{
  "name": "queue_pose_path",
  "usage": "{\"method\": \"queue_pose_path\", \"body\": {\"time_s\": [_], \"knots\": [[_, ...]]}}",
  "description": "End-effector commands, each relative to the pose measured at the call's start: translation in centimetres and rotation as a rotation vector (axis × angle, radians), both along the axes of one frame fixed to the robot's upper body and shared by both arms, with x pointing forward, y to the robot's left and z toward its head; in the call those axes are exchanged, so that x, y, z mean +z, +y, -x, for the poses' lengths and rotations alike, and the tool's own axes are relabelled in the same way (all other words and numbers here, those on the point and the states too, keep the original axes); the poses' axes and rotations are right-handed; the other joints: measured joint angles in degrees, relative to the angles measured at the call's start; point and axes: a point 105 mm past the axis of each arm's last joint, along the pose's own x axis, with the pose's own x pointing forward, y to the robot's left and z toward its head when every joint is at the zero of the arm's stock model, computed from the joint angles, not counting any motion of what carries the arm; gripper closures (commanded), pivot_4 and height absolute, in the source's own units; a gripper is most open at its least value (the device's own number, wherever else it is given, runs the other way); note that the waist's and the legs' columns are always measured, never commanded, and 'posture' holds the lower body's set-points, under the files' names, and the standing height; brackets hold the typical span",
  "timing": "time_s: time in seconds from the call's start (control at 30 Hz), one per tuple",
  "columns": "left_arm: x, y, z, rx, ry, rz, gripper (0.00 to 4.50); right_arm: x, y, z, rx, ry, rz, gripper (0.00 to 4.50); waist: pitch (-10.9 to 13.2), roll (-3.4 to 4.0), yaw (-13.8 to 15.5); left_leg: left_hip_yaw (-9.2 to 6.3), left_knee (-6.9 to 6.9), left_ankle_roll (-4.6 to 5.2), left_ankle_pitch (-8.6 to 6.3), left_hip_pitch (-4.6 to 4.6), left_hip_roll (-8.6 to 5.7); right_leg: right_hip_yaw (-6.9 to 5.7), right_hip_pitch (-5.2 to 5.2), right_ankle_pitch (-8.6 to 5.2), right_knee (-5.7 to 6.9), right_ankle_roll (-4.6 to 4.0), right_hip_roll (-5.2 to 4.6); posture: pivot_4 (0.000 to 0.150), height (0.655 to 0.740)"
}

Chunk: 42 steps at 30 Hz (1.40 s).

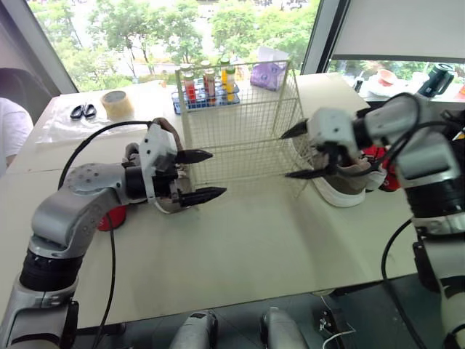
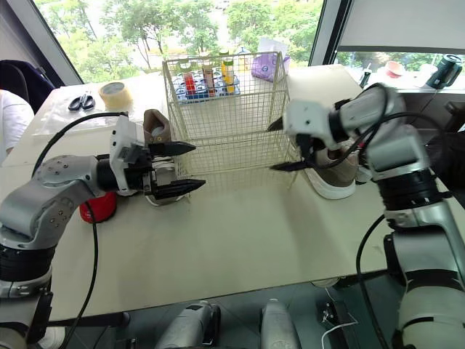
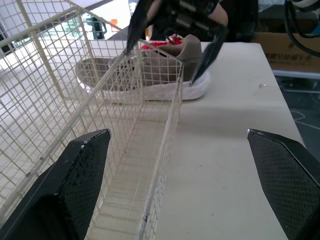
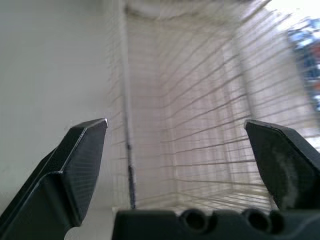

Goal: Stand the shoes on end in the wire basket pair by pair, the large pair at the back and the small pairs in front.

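Cream wire makes up the basket (image 1: 240, 123), which is set upright at the middle of the beige counter (image 1: 240, 247). The left pincer (image 1: 218, 172) is held released just off the basket's near left corner, with its black fingers (image 3: 85, 165) spread wide and aimed along the front wall. The right pincer (image 1: 284, 155) is likewise released. It is moving fast, slanted downward, at the basket's right wall with its fingers (image 4: 80, 155) well apart, and nothing is gripped by either.

A taupe shoe (image 1: 349, 185) with a white sole is seen lying flat on the counter just right of the basket, outside it and directly behind the right pincer. Something red (image 1: 375, 153) is glimpsed just beyond that shoe, but what it is cannot be told. A brown shoe (image 2: 155, 127) is seen on the counter left of the basket, behind the left pincer and partly hidden by it. A red object (image 2: 98, 207) lies beside the left arm, also too hidden to be identified.

Behind the basket, a blue rack (image 1: 207, 83) of small bottles is seen through the mesh, and a purple bag (image 1: 267, 73) is placed near the far right corner. Scissors (image 1: 83, 110) and a tape roll (image 1: 117, 104) are laid at the far left of the counter. A white sleeve (image 1: 11, 131) of a person is seen at the left edge.
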Motion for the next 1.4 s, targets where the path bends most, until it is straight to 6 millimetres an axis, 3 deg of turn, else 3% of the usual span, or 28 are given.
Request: {"method": "queue_pose_path", "body": {"time_s": [0.03,0.13,0.2,0.37,0.47,0.63,0.73,1.13,1.23,1.4], "knots": [[1.9,0.3,0.5,-0.006,-0.056,0.028,0.0,4.8,-3.3,1.6,-0.187,-0.09,-0.236,0.03,0.0,0.0,0.4,-0.02,0.0,0.0,0.0,0.0,0.0,-0.01,0.01,0.0,0.0,0.0,0.0,0.15,0.74],[2.1,0.3,0.7,-0.017,-0.059,0.031,0.0,4.8,-7.5,2.4,-0.46,-0.098,-0.335,0.03,0.0,-0.01,1.3,-0.07,0.01,0.01,0.0,0.0,-0.01,-0.04,0.08,0.0,-0.03,-0.01,-0.02,0.15,0.74],[2.1,0.2,0.7,-0.022,-0.06,0.033,0.0,3.9,-9.3,2.8,-0.602,-0.098,-0.376,0.03,0.0,-0.01,1.5,-0.04,0.06,0.02,-0.01,0.0,-0.02,-0.02,0.1,0.01,-0.03,-0.01,-0.04,0.15,0.74],[1.9,-0.6,0.5,-0.054,-0.054,0.038,0.0,-1.0,-12.7,3.1,-0.967,-0.002,-0.535,0.03,0.0,0.0,1.3,0.01,0.04,0.03,-0.01,0.02,0.02,-0.01,0.08,0.06,0.05,-0.09,-0.02,0.15,0.74],[1.9,-0.9,0.4,-0.065,-0.053,0.039,0.0,-3.6,-12.6,3.2,-1.057,0.094,-0.653,0.03,0.0,0.02,1.2,0.0,0.06,0.01,0.01,0.06,0.02,-0.01,0.1,0.07,0.1,-0.1,0.0,0.15,0.74],[1.8,-1.1,0.5,-0.069,-0.055,0.036,0.0,-7.2,-12.7,3.3,-1.1,0.123,-0.584,0.03,0.0,0.03,1.5,0.02,0.05,-0.01,0.03,0.04,0.0,0.0,0.08,0.07,0.09,-0.09,-0.01,0.15,0.74],[1.9,-1.1,0.6,-0.067,-0.055,0.041,0.0,-8.4,-13.1,3.3,-1.122,0.116,-0.584,0.03,0.0,0.03,1.4,0.02,0.07,0.0,0.02,0.05,0.0,-0.01,0.13,0.07,0.08,-0.09,0.0,0.15,0.74],[2.5,-0.9,-0.3,0.013,-0.071,0.1,0.0,-8.8,-12.3,1.7,-1.073,0.092,-0.674,0.03,0.0,0.03,1.0,0.0,0.07,0.0,0.03,0.08,0.01,-0.01,0.15,0.07,0.1,-0.09,0.04,0.15,0.74],[2.2,-1.4,-0.4,0.025,-0.07,0.107,0.0,-9.2,-11.8,1.5,-1.062,0.102,-0.675,0.82,0.0,0.03,1.0,0.0,0.08,0.0,0.03,0.08,0.01,-0.01,0.16,0.07,0.1,-0.09,0.04,0.15,0.74],[2.1,-1.7,-0.6,0.047,-0.062,0.13,0.0,-9.1,-11.2,1.6,-1.047,0.109,-0.689,3.33,0.0,0.03,1.0,0.0,0.06,-0.01,0.03,0.09,0.01,-0.01,0.15,0.07,0.1,-0.09,0.05,0.15,0.74]]}}
